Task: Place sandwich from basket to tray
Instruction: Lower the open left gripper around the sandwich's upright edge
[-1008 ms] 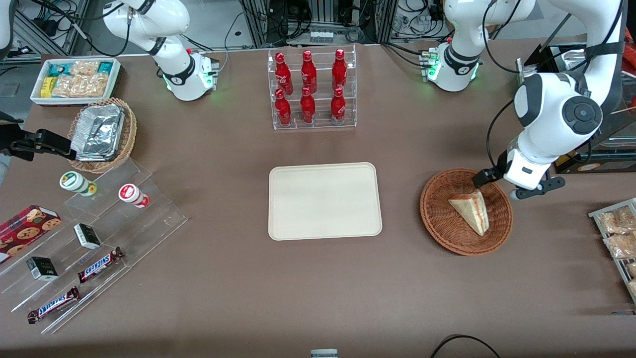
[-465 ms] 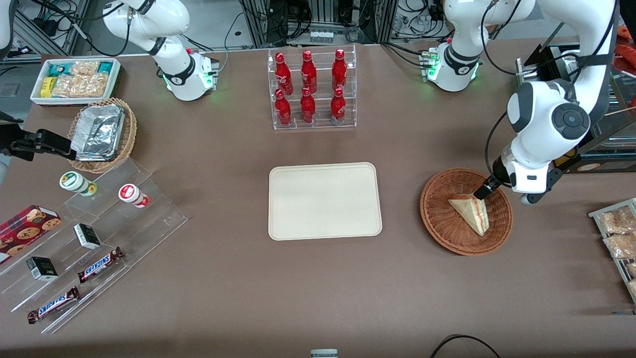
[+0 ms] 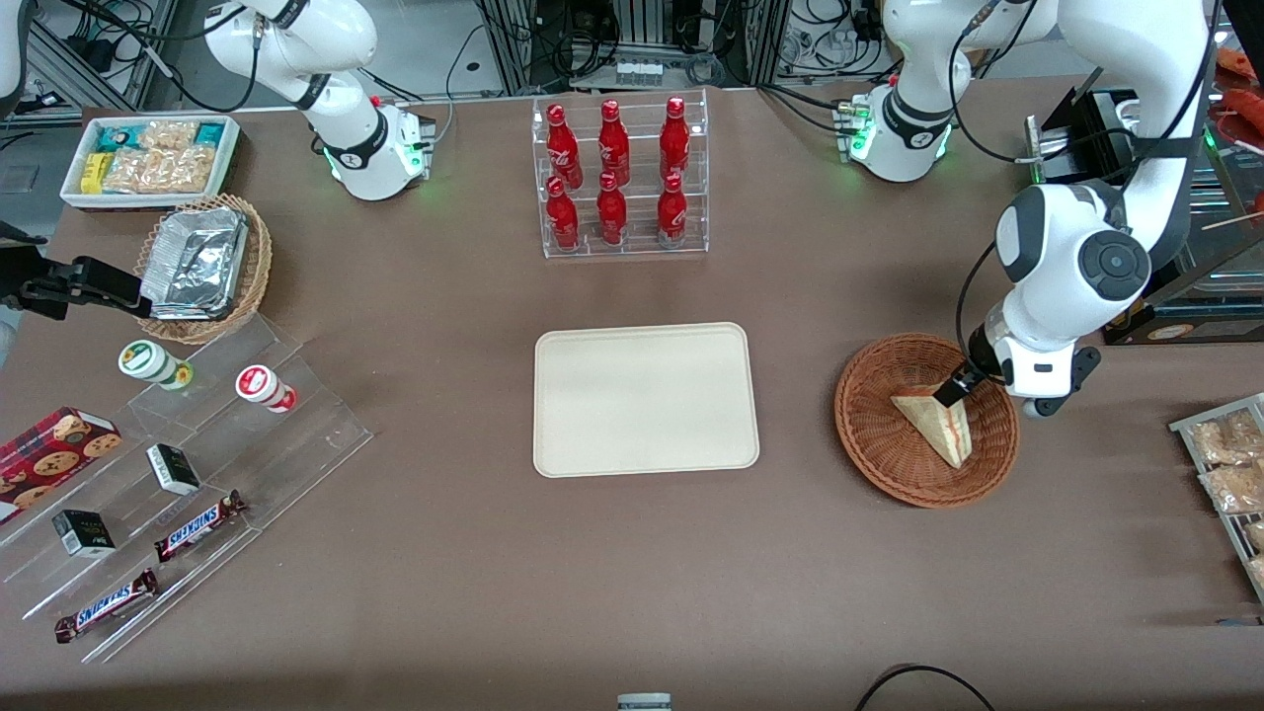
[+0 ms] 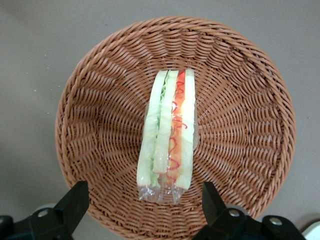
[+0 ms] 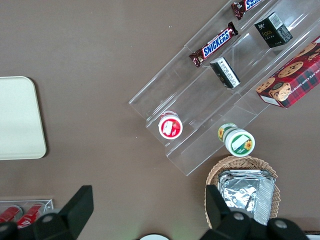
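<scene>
The sandwich, a clear-wrapped wedge with green and red filling on its cut edge, lies in the reddish-brown wicker basket. My gripper hovers open over the basket, above the sandwich's far end. Its two dark fingers stand wide apart on either side of the wedge's wrapped end, touching nothing. The cream-beige tray lies flat and bare beside the basket, toward the parked arm's end.
A clear rack of red bottles stands farther from the front camera than the tray. Snack packets lie at the working arm's table end. A foil-tray basket, a white bin and a clear stepped shelf sit toward the parked arm's end.
My gripper has swung from outside the basket's rim in over the basket, lowering toward the sandwich's end. The sandwich and basket have stayed put.
</scene>
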